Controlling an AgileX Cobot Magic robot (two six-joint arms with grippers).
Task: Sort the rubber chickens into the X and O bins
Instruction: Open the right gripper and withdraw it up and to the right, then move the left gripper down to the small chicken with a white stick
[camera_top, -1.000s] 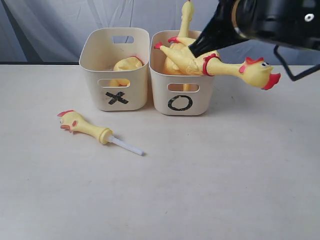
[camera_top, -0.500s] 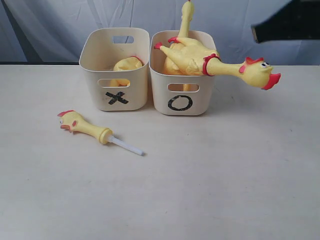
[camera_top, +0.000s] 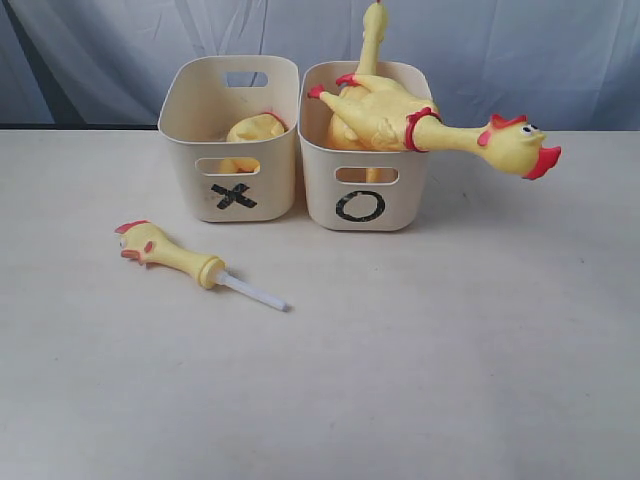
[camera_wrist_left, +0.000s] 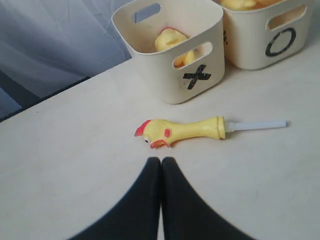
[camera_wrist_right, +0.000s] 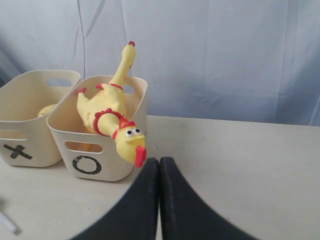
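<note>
The left fingers (camera_wrist_left: 147, 192) (smooth, black, tapered) are pressed together on nothing above the matte desk (camera_top: 420, 360). Just beyond them lies the chicken head (camera_top: 165, 250) with its white tube (camera_top: 255, 293). The cream, round-cornered X bin (camera_top: 185, 175) holds the headless body (camera_top: 255, 128). Beside it in the O bin (camera_top: 325, 205), one chicken (camera_top: 374, 35) stands neck-up and another chicken (camera_top: 400, 120) drapes over the rim. The right fingers (camera_wrist_right: 172, 197) also meet, empty.

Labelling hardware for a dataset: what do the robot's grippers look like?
The left gripper and the right gripper each show two plain matte black fingers, broad at the base, tapering to rounded tips. No markings or cables show; the arms are out of view.
</note>
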